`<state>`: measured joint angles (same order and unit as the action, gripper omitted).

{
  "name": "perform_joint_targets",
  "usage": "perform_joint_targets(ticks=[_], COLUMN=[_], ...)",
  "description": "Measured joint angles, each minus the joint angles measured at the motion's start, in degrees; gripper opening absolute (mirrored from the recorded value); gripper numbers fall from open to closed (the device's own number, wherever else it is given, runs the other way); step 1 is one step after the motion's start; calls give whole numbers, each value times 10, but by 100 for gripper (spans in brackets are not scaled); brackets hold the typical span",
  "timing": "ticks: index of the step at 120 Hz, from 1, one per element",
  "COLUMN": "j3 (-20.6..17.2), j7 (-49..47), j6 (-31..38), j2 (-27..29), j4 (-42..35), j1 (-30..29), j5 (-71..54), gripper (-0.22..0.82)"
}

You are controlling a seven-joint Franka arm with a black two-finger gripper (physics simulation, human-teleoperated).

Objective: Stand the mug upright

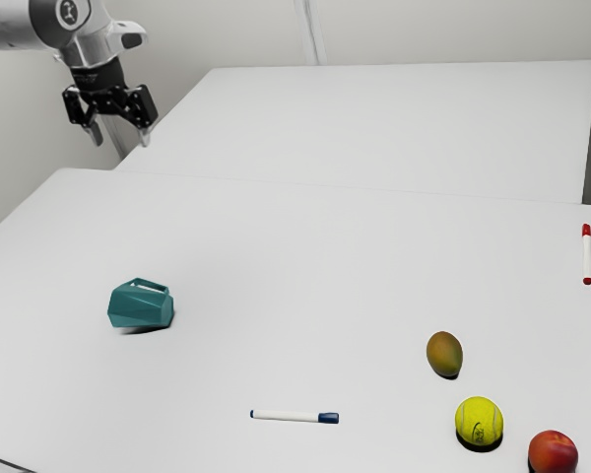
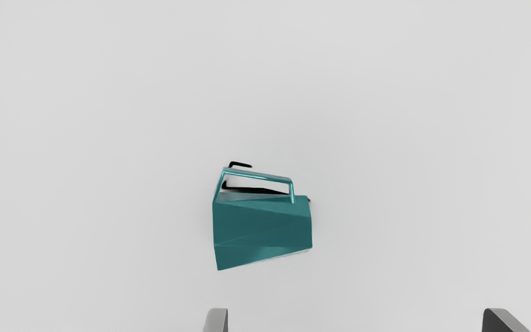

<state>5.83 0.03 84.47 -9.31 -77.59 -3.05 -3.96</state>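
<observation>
High at the exterior view's upper left, my gripper (image 1: 120, 141) hangs well above the table, its fingers apart with nothing between them. The teal faceted mug (image 1: 141, 304) lies on its side on the table at the exterior view's left, handle uppermost. In the wrist view the same mug (image 2: 262, 226) lies beyond the open gripper (image 2: 355, 320), with a gap between it and the fingertips. I cannot make out the mug's opening.
A white marker with a blue cap (image 1: 295, 417) lies near the table's (image 1: 276, 256) front. Toward the exterior view's right are a brownish-green fruit (image 1: 444, 354), a tennis ball (image 1: 479, 423), a red-orange fruit (image 1: 553, 452) and a red-capped marker (image 1: 587, 256).
</observation>
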Motion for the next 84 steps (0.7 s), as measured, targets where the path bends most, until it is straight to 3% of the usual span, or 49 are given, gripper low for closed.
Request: perform_joint_targets(ticks=[18,32,43,56,84], j3=[19,168,230,253,253], j7=[1,44,105,181,318], j6=[-11,-12,-16,-22,-18], j2=[-20,-119,-190,-224,-213], j4=[1,-1,-34,-106,-234], j1=[-11,-53,-95,-122,-125], j5=[66,241,385,501,575], gripper=[60,60,60,60,60])
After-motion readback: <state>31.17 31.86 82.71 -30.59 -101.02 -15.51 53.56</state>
